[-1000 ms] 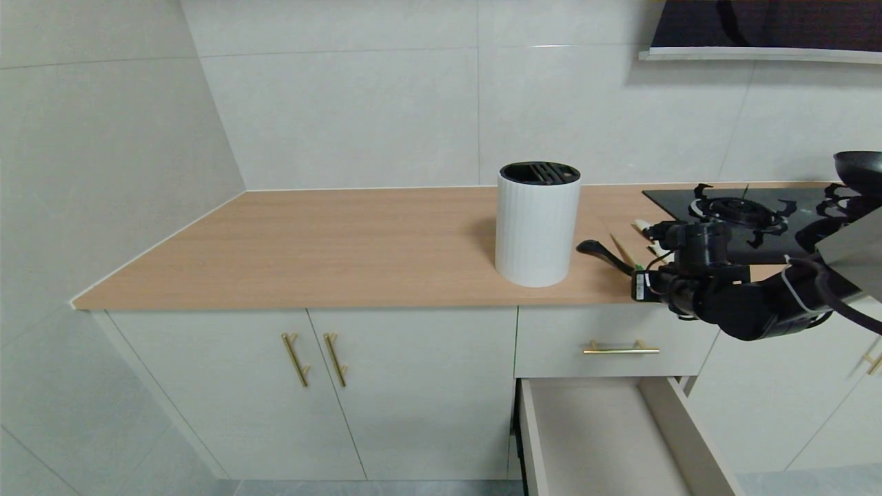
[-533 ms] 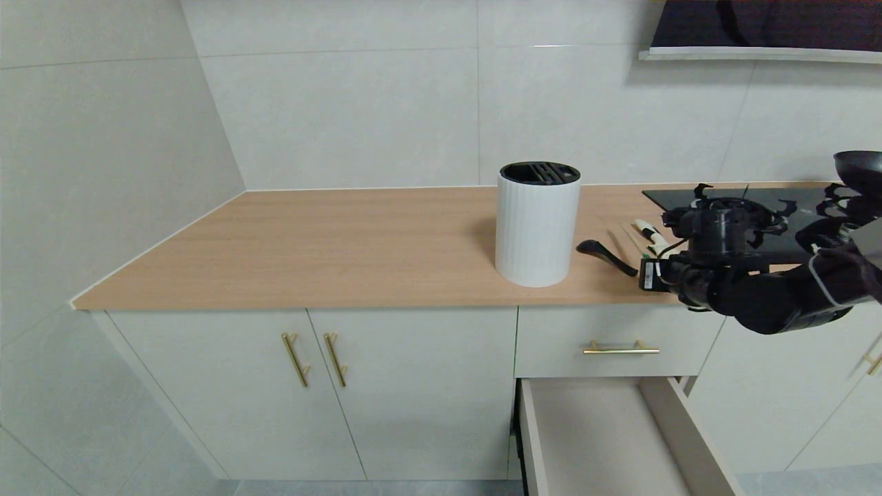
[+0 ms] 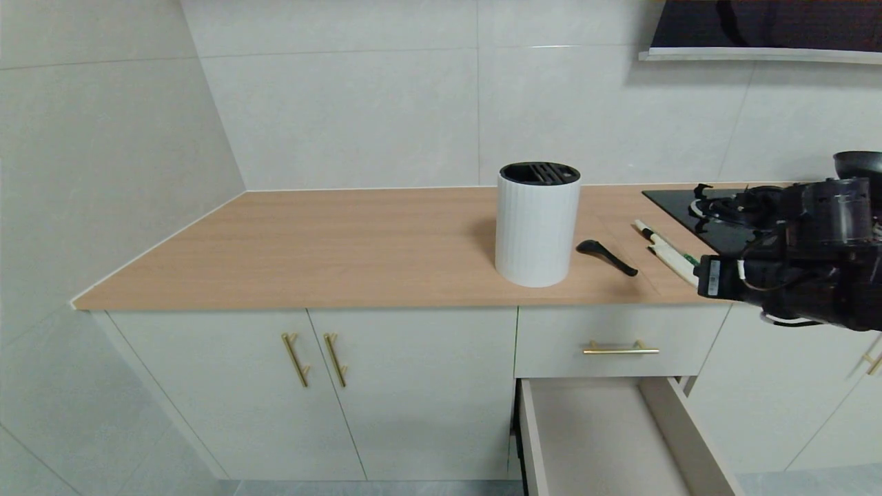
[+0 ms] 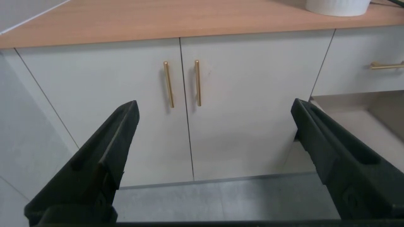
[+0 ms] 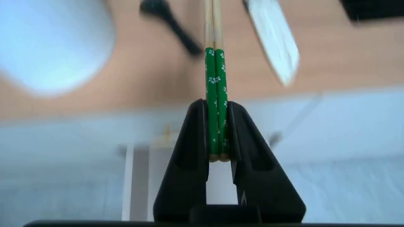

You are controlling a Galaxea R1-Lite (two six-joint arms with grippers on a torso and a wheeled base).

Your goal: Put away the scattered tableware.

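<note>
At the wooden counter [image 3: 344,248] edge my right jaws pinch two chopsticks [image 5: 214,82] by their ends, so they could scissor or slip; my left jaws gape empty.

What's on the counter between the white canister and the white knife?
A black spoon lies flat there, touching neither the white canister nor the white knife, as the head view shows.
</note>
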